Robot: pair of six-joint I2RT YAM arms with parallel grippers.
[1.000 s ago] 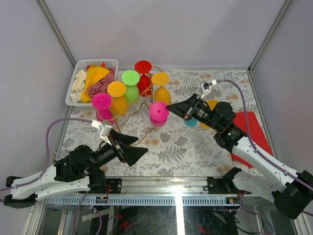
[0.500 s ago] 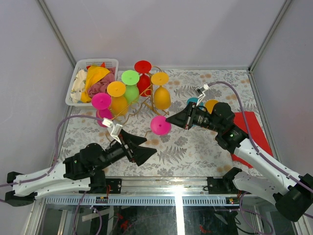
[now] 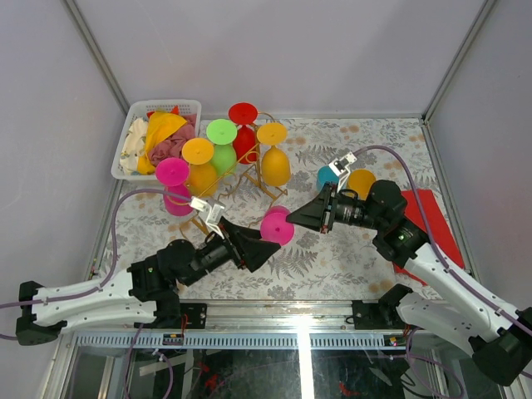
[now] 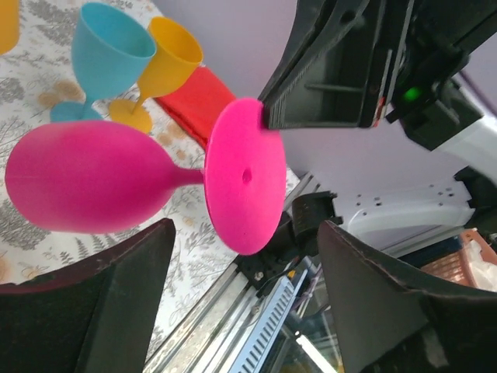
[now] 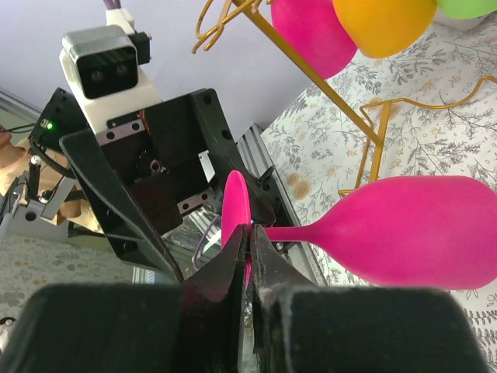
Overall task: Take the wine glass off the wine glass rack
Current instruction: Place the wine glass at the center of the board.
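Handover is the step that seems to be in hand, because the pink wine glass (image 3: 277,226) is already off the wine glass rack (image 3: 241,179) and hangs in the air between the two arms, over the near middle of the surface (image 3: 349,249). The right tool (image 5: 250,233) is closed on the thin edge of the glass's round foot and carries it alone. The glass hangs upside down. Its long axis runs mostly up and down, with the foot on top and the bowl pointing down to the table.

The left tool (image 4: 245,233) is open, with one finger on each side of the foot and just below it. It looks not to touch the glass, though the gap is hard to judge. The left arm comes from the near left, and the glass lies directly in front of it.

In the left wrist view the fingers stand apart along nearly the same line as the stem. So the coming move probably depends on this: the left tool must meet the stem or foot squarely, without striking the right tool beside it.
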